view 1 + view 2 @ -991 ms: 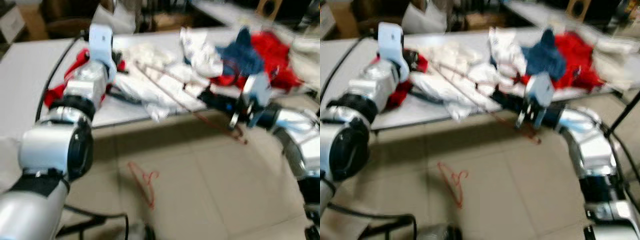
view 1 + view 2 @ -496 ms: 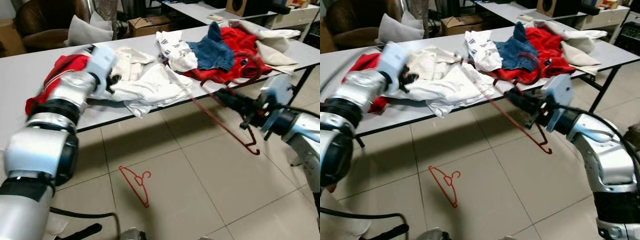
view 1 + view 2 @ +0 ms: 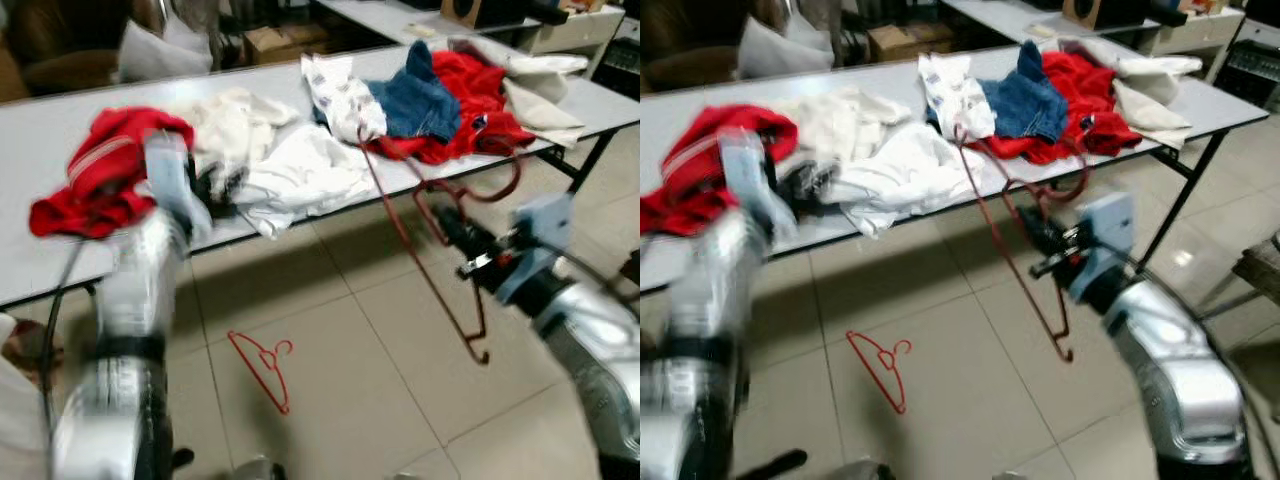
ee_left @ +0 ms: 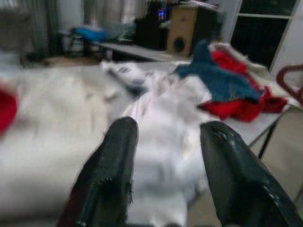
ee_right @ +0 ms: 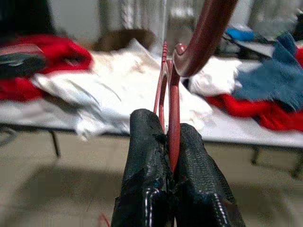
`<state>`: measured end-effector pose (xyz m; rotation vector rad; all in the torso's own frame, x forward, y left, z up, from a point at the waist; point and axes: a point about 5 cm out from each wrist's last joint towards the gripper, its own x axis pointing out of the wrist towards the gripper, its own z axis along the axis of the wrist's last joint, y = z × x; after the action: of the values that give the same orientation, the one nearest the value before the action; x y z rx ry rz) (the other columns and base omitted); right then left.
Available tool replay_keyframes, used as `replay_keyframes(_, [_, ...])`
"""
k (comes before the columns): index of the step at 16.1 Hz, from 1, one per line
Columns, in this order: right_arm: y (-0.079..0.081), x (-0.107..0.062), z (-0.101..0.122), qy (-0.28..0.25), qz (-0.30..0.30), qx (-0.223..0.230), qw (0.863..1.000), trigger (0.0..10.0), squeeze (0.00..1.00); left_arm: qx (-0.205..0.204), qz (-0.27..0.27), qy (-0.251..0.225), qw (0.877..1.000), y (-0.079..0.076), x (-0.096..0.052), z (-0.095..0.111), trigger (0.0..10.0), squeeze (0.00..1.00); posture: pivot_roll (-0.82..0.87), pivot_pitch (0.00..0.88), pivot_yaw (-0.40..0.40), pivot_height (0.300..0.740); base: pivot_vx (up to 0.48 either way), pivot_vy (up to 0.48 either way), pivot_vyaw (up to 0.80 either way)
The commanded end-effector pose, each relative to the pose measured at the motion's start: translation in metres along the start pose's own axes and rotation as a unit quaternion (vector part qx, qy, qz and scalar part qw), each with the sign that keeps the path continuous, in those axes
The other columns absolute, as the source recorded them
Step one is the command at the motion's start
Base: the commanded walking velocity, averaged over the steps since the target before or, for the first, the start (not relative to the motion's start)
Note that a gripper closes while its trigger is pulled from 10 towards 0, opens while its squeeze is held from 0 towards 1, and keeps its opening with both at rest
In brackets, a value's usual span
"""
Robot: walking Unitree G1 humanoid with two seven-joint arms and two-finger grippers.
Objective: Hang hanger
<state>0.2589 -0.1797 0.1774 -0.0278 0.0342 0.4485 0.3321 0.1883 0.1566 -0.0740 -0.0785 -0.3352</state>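
- Left eye view: the right end effector [image 3: 447,226] is clamped on a dark red hanger [image 3: 420,250] in front of the counter [image 3: 40,260], over the tiled floor [image 3: 380,380]. The hanger's long bar slants down from the counter edge to a bent end well above the floor; its hook [image 3: 490,190] curls up beside the red garment [image 3: 480,100]
- A second, bright red hanger [image 3: 262,367] lies flat on the floor
- On the counter: a red jacket [image 3: 100,170], white clothes [image 3: 290,170], a blue denim piece [image 3: 415,100]
- The blurred left arm [image 3: 140,300] reaches to the counter edge by the white clothes
- Left wrist view: the left end effector [image 4: 165,175] has its fingers [image 4: 111,175] spread wide and holds nothing, white fabric [image 4: 161,142] beyond them
- Right wrist view: the right fingers [image 5: 147,161] are pressed together on the hanger's thin bar [image 5: 173,118]
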Motion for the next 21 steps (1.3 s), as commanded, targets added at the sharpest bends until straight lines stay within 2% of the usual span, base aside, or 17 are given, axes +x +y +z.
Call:
replay_keyframes(1, [0.003,-0.003,-0.007,0.018,-0.026,0.000,0.999,10.0,0.00,0.046,-0.019,-0.026,0.998,-0.024,-0.013,0.007,10.0,0.00,-0.10,0.000,-0.039,0.710,0.000,0.000,0.00])
replay_keyframes(2, [0.005,-0.004,-0.009,0.021,-0.028,0.003,0.999,10.0,0.00,0.052,-0.025,-0.022,0.998,-0.030,-0.019,0.003,10.0,0.00,-0.10,0.000,-0.039,0.710,0.000,0.000,0.00])
replay_keyframes(4, [0.009,-0.006,-0.020,0.025,-0.088,0.000,0.996,10.0,0.00,0.077,-0.028,0.015,0.997,-0.057,-0.044,-0.016,10.0,0.00,-0.10,0.000,-0.069,0.710,0.291,0.000,0.00])
replay_keyframes(6, [0.011,-0.006,-0.024,0.024,-0.101,0.008,0.995,10.0,0.00,0.075,-0.022,0.037,0.996,-0.067,-0.051,-0.023,10.0,0.00,-0.10,0.000,-0.073,0.710,0.353,0.000,0.00])
replay_keyframes(7, [0.013,-0.007,-0.025,0.017,-0.104,0.024,0.994,10.0,0.00,0.059,-0.014,0.042,0.997,-0.072,-0.055,-0.025,10.0,0.00,-0.10,0.000,-0.074,0.710,0.420,0.000,0.00])
replay_keyframes(9, [0.017,-0.007,-0.027,0.021,-0.093,0.022,0.995,10.0,0.00,0.054,-0.011,0.048,0.997,-0.073,-0.057,-0.027,10.0,0.00,-0.10,0.000,-0.070,0.710,0.431,0.000,0.00])
replay_keyframes(10, [0.019,-0.007,-0.028,0.017,-0.088,0.036,0.995,10.0,0.00,0.050,-0.008,0.049,0.997,-0.074,-0.058,-0.025,10.0,0.00,-0.10,0.000,-0.066,0.710,0.439,0.000,0.00])
replay_keyframes(15, [0.015,-0.012,-0.028,0.011,-0.100,0.034,0.994,10.0,0.00,0.047,0.011,0.049,0.998,-0.072,-0.056,-0.019,10.0,0.00,-0.10,0.000,-0.049,0.710,0.443,0.000,-0.72])
replay_keyframes(18, [0.014,-0.014,-0.030,0.012,-0.107,0.036,0.994,10.0,0.00,0.051,-0.003,0.049,0.997,-0.075,-0.054,-0.019,10.0,0.00,-0.10,0.000,-0.046,0.710,0.442,0.000,-0.75])
replay_keyframes(21, [0.015,-0.015,-0.029,0.009,-0.096,0.031,0.995,10.0,0.00,0.064,-0.017,0.048,0.997,-0.079,-0.052,-0.017,10.0,0.00,-0.11,0.000,-0.039,0.710,0.440,0.000,0.00])
